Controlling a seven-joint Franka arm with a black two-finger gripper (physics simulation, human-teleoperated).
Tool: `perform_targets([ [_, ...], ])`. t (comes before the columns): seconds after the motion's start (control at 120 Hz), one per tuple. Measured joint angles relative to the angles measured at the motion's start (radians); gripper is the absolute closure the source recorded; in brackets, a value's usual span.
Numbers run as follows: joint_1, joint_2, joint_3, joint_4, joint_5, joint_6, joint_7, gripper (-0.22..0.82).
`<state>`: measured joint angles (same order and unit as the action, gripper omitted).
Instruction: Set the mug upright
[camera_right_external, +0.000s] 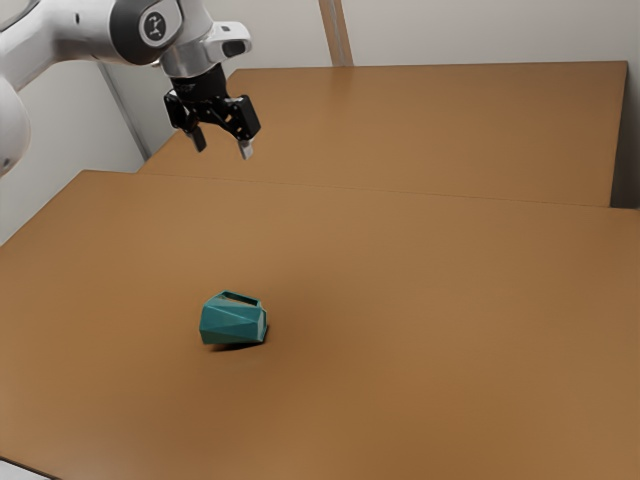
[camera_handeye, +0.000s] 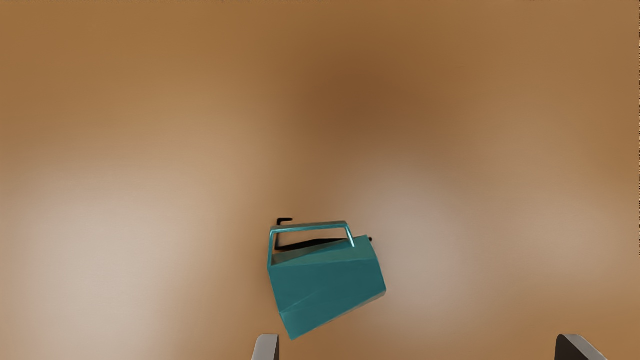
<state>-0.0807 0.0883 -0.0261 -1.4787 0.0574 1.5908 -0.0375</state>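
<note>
Mug (camera_right_external: 233, 322) lying on its side on table (camera_right_external: 420, 330), handle (camera_handeye: 310, 226) sticking up and off to one side. Claw (camera_right_external: 223, 150) well above it, fingers apart, nothing between them. Step in hand, my guess: getting to mug for grab. Next move: shift over so mug's centred (sits nearer one finger), drop down, pinch body or handle, then tip. Can't tell which end's mouth, so check first.
</note>
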Motion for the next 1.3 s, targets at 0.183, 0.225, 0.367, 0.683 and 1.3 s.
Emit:
perform_targets([
  [0.183, -0.003, -0.007, 0.0, 0.0, -0.001, 0.0, -0.004, 0.0],
  [0.225, 0.0, -0.011, 0.0, -0.004, -0.008, -0.001, -0.005, 0.0],
  [0.367, 0.03, -0.02, -0.001, -0.019, -0.079, 0.0, -0.007, 0.0],
  [0.683, 0.149, -0.084, -0.003, -0.27, -0.336, 0.038, 0.018, 0.0],
  [1.3, 0.501, -0.141, -0.003, -0.71, -0.681, 0.226, 0.449, 0.0],
])
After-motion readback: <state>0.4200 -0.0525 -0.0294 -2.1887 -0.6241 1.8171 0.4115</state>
